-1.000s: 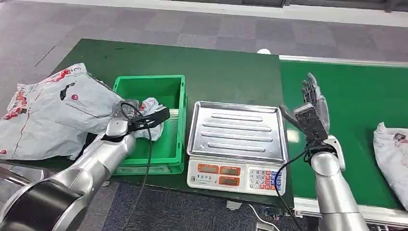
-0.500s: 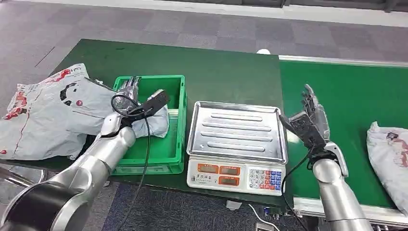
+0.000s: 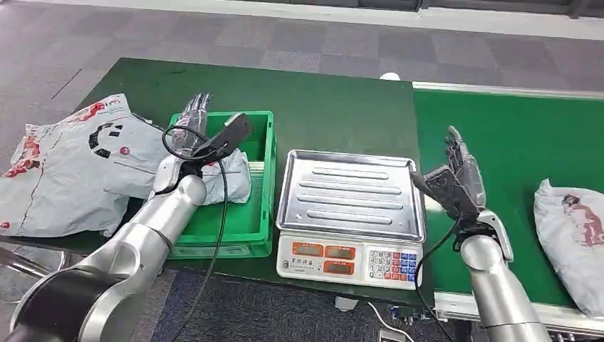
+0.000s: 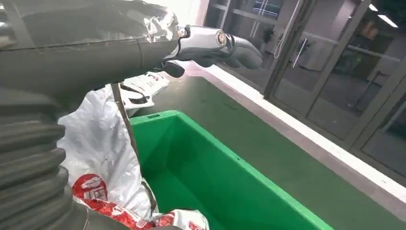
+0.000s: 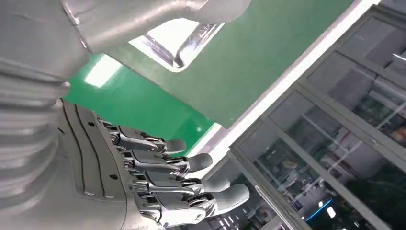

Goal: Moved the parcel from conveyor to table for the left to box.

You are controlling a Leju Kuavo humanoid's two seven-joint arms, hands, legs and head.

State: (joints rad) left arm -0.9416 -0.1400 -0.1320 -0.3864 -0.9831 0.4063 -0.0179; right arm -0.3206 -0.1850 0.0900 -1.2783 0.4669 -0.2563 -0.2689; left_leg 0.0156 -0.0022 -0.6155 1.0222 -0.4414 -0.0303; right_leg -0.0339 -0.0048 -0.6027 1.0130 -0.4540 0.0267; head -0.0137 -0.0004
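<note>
Left hand point(image 3: 191, 121) now raised, fingers spread and empty, above parcel point(image 3: 226, 178) in green crate point(image 3: 262, 185).

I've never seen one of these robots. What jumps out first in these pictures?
Two silver arms reach in from below: the left hand is raised open over a green crate with a white parcel in it. A steel weighing scale sits in the middle, the right hand open beside it, and another parcel lies on the conveyor.
</note>
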